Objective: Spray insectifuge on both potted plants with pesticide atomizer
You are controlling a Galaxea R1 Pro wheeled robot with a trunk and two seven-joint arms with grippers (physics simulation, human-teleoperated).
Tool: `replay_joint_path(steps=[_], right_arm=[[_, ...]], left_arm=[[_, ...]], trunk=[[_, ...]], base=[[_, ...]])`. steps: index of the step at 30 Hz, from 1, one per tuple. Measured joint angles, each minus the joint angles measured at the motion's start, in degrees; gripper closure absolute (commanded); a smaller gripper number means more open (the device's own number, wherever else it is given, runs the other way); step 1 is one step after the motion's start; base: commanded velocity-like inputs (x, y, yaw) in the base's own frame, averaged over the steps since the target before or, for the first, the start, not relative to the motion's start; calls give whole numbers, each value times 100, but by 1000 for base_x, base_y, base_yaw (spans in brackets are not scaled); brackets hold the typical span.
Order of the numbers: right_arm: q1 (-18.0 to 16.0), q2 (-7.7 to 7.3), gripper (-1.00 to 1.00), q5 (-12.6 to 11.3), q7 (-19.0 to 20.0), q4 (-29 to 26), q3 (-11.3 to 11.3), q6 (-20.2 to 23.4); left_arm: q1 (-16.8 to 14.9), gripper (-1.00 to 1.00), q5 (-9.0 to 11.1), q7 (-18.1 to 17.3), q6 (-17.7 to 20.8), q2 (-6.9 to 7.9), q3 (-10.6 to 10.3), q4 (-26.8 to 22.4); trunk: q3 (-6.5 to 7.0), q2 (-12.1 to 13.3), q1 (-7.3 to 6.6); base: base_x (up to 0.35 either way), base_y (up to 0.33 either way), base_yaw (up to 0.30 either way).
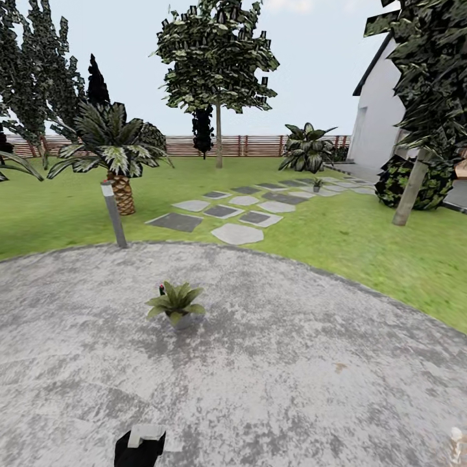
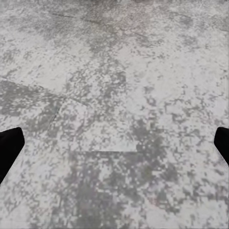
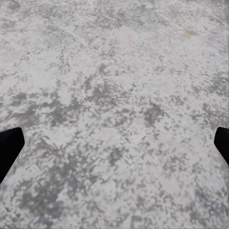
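In the head view a potted plant [image 1: 176,303], a low green rosette, stands on the grey paved circle [image 1: 272,363] a few steps ahead. The pesticide atomizer [image 1: 161,288], tiny and dark with a red tip, stands just behind the plant's left side. A second small potted plant [image 1: 317,184] sits far off among the stepping stones [image 1: 237,214]. The insectifuge is out of view. My left gripper [image 2: 114,148] and right gripper [image 3: 114,148] both hang open over bare paving, dark fingertips [image 2: 10,148] wide apart, nothing between them. Both are well short of the plant.
A grey bollard lamp [image 1: 114,214] stands at the circle's far left edge, with a palm [image 1: 117,152] behind it. Lawn rings the paving. A tree trunk [image 1: 411,188] and dark shrub [image 1: 415,181] are on the right near a white house [image 1: 383,117]. A slatted fence [image 1: 259,145] closes the back.
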Motion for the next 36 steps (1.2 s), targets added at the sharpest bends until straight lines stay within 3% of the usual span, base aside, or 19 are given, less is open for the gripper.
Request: replay_joint_path(steps=[36], right_arm=[[1,16,-100,-6,0,-1,-2,-6]], left_arm=[[-1,-100,-8,0,-1,0,0,1]], trunk=[[0,0,0]], base=[[339,0,-13]])
